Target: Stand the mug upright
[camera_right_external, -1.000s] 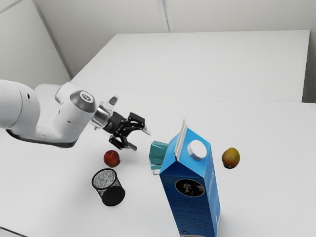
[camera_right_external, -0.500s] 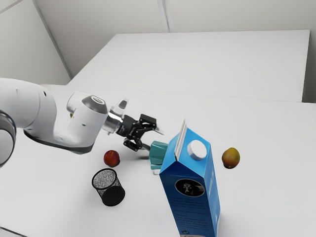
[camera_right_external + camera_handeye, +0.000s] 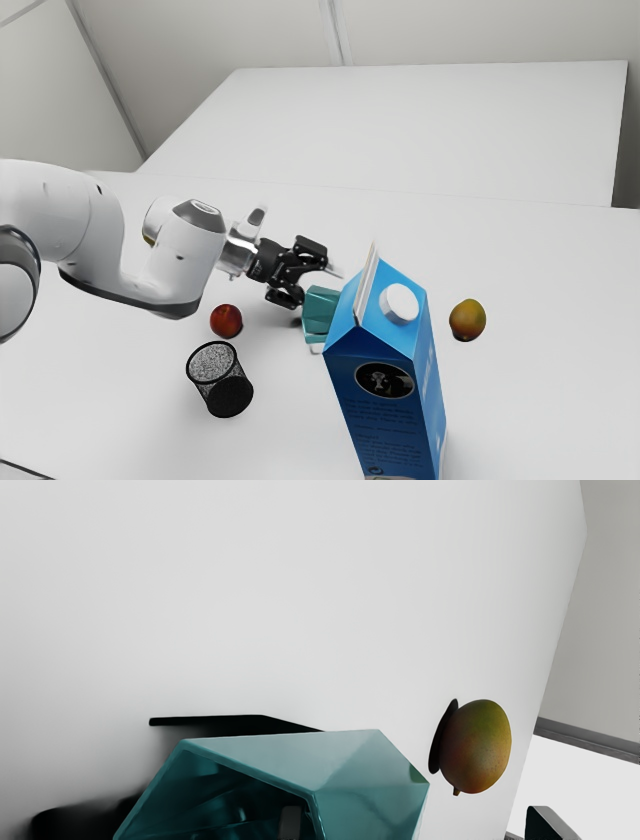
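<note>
A teal faceted mug (image 3: 319, 313) lies on its side on the white table, partly behind the milk carton in the exterior view. My gripper (image 3: 319, 286) is right at the mug, its fingers spread apart. In the wrist view the mug (image 3: 370, 780) has its hollow mouth turned toward my hand. The gripper (image 3: 417, 823) has one fingertip in front of or inside that mouth and the other beyond the mug's outer side, with the mug's wall between them. Contact with the wall cannot be made out.
A tall blue milk carton (image 3: 385, 380) stands close beside the mug. A mango (image 3: 467, 319) lies past the carton, toward the exterior view's right. A red fruit (image 3: 226, 321) and a black mesh cup (image 3: 220, 379) are on the exterior view's left of the mug.
The arm has travelled toward the exterior view's right, bringing my open gripper from a short distance away up to the mug. Mug, carton and fruit have kept their places.
</note>
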`<state>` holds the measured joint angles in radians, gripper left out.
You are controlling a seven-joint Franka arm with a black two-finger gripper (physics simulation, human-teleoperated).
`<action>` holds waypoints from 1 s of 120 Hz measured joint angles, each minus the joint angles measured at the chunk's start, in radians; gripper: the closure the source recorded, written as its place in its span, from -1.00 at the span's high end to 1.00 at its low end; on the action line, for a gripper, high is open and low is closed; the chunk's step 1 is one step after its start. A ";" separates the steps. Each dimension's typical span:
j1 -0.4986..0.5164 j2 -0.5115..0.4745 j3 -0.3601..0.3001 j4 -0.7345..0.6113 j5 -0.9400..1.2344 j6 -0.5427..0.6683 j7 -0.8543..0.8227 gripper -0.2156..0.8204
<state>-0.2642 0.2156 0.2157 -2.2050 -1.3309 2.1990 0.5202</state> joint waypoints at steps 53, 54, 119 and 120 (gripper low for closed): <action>-0.006 -0.001 -0.001 -0.016 -0.018 -0.009 0.027 -0.59; -0.006 -0.001 -0.001 -0.016 -0.018 -0.009 0.027 -0.61; -0.004 -0.179 0.000 -0.044 0.107 0.018 0.020 -0.91; -0.003 -0.183 0.000 -0.044 0.117 0.019 0.018 -0.91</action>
<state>-0.2673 0.0327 0.2162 -2.2491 -1.2143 2.2176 0.5380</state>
